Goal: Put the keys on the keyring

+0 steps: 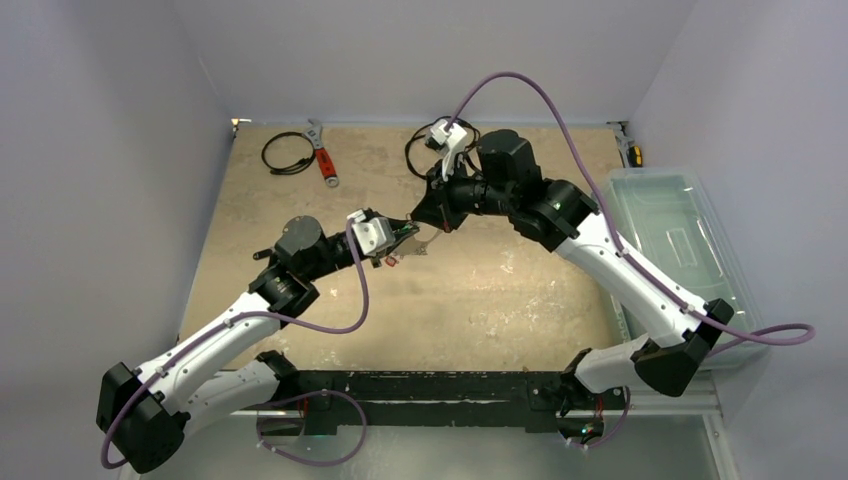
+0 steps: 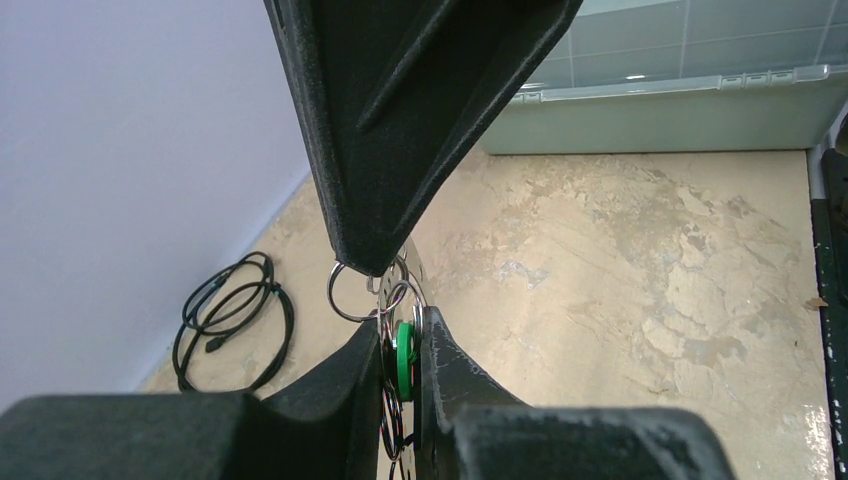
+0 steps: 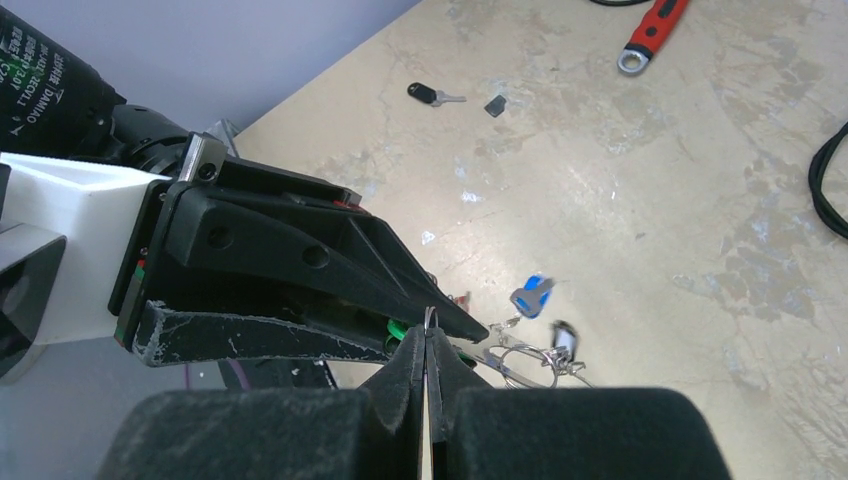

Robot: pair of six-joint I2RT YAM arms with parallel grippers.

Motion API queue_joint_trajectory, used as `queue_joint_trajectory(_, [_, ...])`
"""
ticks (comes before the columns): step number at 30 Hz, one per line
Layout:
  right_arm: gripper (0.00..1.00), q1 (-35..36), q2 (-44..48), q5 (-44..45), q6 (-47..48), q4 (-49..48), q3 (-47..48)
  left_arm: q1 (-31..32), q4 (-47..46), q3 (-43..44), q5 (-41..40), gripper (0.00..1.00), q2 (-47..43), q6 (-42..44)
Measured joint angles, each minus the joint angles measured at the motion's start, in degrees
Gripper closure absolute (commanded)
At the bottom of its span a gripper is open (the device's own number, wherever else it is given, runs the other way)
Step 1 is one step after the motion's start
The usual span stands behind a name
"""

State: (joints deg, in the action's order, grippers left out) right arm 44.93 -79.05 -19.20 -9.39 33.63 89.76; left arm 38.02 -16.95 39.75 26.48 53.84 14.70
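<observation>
One keyring (image 1: 430,242) in right jaws, one green-tagged key (image 2: 404,358) in left jaws.

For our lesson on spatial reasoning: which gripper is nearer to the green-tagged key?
Left. The left gripper has the green-tagged key clamped between its fingers. The right gripper meets it tip to tip, shut on the thin edge of the keyring, right beside the tag.
</observation>
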Motion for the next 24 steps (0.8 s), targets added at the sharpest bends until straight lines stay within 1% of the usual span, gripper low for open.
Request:
queue_joint_trajectory(8, [1.00, -0.11, -0.96, -0.22, -0.11, 1.51, 1.44, 0.42, 0.79, 0.00, -0.70, 1.00, -0.28, 0.96])
queue_joint_trajectory(12, [0.84, -0.35, -0.96, -0.20, -0.74, 1.11, 1.44, 0.44, 0.92, 0.00, -1.01, 1.00, -0.63, 0.94])
queue_joint_trajectory(15, [0.64, -0.37, -0.96, -0.17, -1.38, -0.46, 1.44, 0.44, 1.44, 0.00, -1.33, 1.00, -0.68, 0.81])
queue_joint_trajectory(17, [0.57, -0.37, -0.94, -0.22, -1.79, -1.95, 1.42, 0.44, 1.60, 0.00, -1.55, 1.00, -0.70, 0.33])
queue_joint_trajectory(21, [0.50, -0.37, 0.98, -0.50, -2.21, -6.80, -2.16, 0.44, 0.70, -0.07, -1.77, 1.00, -0.85, -1.81])
queue_joint_trajectory(24, [0.48, -0.37, 3.58, -0.76, -2.45, -9.97, -6.05, 0.44, -0.96, -0.31, -1.77, 1.00, -1.25, -4.11])
